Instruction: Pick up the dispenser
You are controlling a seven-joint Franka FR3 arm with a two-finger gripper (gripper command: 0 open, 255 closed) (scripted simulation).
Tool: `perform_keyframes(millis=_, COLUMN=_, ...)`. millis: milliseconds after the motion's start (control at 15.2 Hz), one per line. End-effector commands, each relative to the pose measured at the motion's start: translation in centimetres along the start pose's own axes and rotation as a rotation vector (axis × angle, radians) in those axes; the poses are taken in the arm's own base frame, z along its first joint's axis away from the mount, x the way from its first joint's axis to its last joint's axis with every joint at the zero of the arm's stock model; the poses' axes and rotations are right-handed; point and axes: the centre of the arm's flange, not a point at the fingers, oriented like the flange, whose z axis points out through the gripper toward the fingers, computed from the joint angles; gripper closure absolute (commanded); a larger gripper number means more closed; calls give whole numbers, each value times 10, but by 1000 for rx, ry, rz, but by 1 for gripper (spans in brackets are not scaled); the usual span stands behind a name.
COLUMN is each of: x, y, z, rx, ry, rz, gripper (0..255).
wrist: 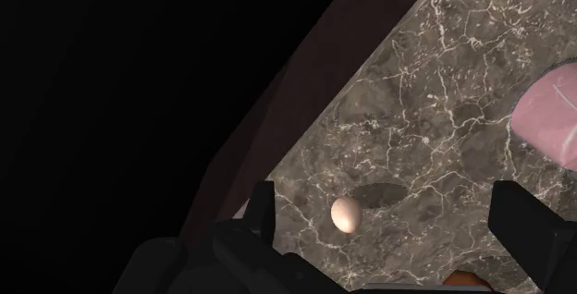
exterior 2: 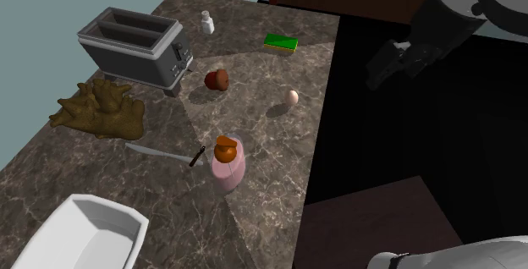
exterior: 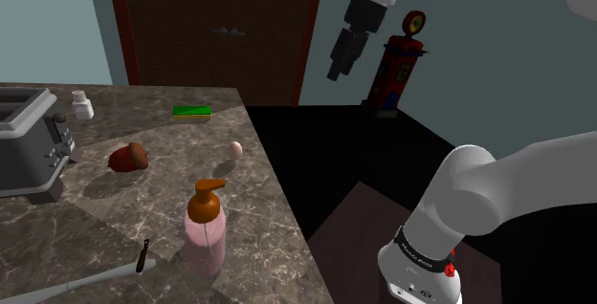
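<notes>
- Black fingers [wrist: 262, 211] of the gripper [wrist: 388, 211] stand wide apart in the wrist view, with nothing clasped between them.
- Beyond the fingers lies a dark, white-veined marble countertop [wrist: 416, 135]. A small smooth egg [wrist: 345, 214] rests on it, showing between the fingers but untouched.
- The dispenser [wrist: 552, 115] shows off to one side of the fingers as a rounded pink shape.
- In the shoulder view the gripper [exterior: 339, 71] hangs high in the air past the countertop's [exterior: 115, 211] edge, well apart from the dispenser [exterior: 206, 230].
- The dispenser [exterior 2: 227, 166] stands upright near the counter's edge. It is a pale pink, see-through, round-shouldered bottle with an orange-brown pump head on top.
- A knife [exterior 2: 165, 152] with a dark handle lies just beside it.
- Farther along the counter are a boxy grey two-slot toaster [exterior 2: 135, 47], a flat green sponge [exterior 2: 282, 43] and a lumpy brown heap [exterior 2: 97, 111].
</notes>
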Motion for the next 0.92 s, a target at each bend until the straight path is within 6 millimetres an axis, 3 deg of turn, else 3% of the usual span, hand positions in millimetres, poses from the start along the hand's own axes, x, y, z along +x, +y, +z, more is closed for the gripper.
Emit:
perform_keyframes(millis=0, x=0, y=0, z=0, rx=0, ry=0, rz=0, gripper=0)
perform_keyframes(millis=858, x=7, y=-146, z=96, rx=-24, ry=-45, rz=129, gripper=0)
